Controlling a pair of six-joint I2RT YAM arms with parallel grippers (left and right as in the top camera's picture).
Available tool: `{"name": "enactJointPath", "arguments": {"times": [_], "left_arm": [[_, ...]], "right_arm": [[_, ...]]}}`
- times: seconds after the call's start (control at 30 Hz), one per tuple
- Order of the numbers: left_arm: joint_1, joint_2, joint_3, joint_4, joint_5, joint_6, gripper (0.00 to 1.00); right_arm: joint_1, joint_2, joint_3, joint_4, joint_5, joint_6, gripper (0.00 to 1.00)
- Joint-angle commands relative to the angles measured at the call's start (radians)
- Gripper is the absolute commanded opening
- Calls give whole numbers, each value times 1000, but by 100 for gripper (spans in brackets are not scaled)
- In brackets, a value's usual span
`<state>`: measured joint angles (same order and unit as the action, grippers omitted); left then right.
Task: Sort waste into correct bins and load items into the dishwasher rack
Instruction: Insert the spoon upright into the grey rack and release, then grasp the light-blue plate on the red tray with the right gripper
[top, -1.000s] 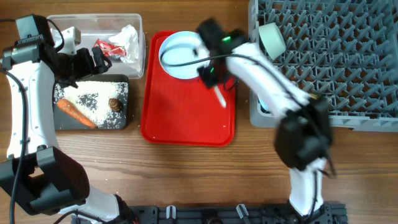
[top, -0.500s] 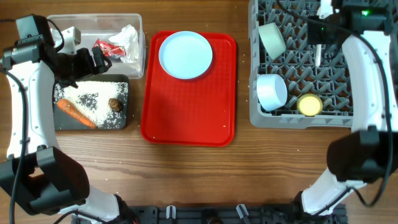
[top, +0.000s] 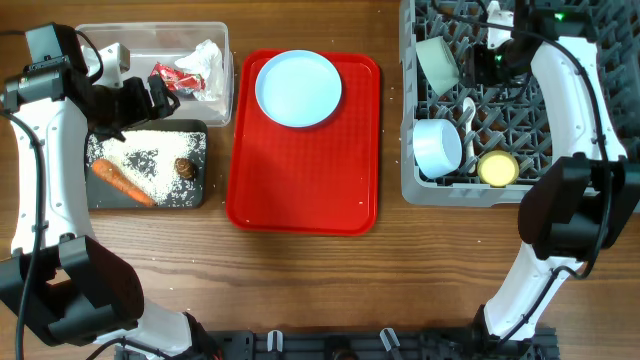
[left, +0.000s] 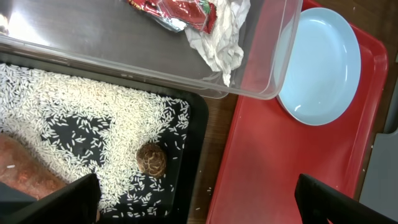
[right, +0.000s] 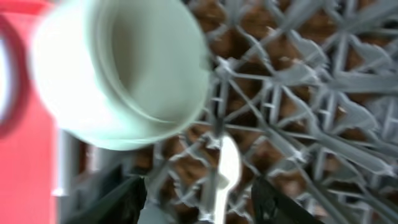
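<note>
My right gripper (top: 487, 62) hovers over the grey dishwasher rack (top: 590, 120), open. The white spoon (top: 466, 112) lies loose on the pegs below; in the right wrist view the spoon (right: 227, 168) shows between the spread fingers, untouched. In the rack are the pale green bowl (top: 437, 62), light blue bowl (top: 437, 147) and yellow cup (top: 497, 168). The light blue plate (top: 298, 88) sits on the red tray (top: 300, 190). My left gripper (top: 140, 98) hangs open and holds nothing, over the black tray (left: 199, 143) beside the clear tub (left: 267, 74).
The clear tub holds the napkin (top: 208, 60) and red wrapper (top: 175, 78). The black tray holds the carrot (top: 120, 180), rice (top: 140, 160) and brown lump (top: 183, 167). A few rice grains lie on the wood between the black tray and red tray.
The right arm swung from the red tray to the rack with the spoon, then opened; the spoon now lies in the rack. The left arm has not moved.
</note>
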<state>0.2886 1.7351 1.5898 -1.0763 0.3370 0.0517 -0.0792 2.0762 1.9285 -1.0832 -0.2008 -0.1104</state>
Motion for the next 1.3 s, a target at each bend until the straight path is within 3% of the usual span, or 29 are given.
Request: {"name": "enactJointPath", "arguments": {"times": [0.0,0.1,0.2,0.37,0.7,1.17,1.27], "left_arm": [[3,-12,11,2,-6,22,100],[3,-12,11,2,-6,22,100],[4,-12,11,2,-6,22,100],[3,-12,11,2,-6,22,100],[4,-12,11,2,-6,22,100],[3,-12,11,2,-6,22,100],[4,-12,11,2,-6,22,100]], "right_arm": [[32,-116,60,55,-276,70,53],[147,-141,60,116,-239,127,53],[291,-98,59,158,-40,240,53],[449,66,59,171,139,375,47],[469,315,59,229,95,339,47],[469,369,59,286,100,320,46],[469,371,59,277,100,319,41]]}}
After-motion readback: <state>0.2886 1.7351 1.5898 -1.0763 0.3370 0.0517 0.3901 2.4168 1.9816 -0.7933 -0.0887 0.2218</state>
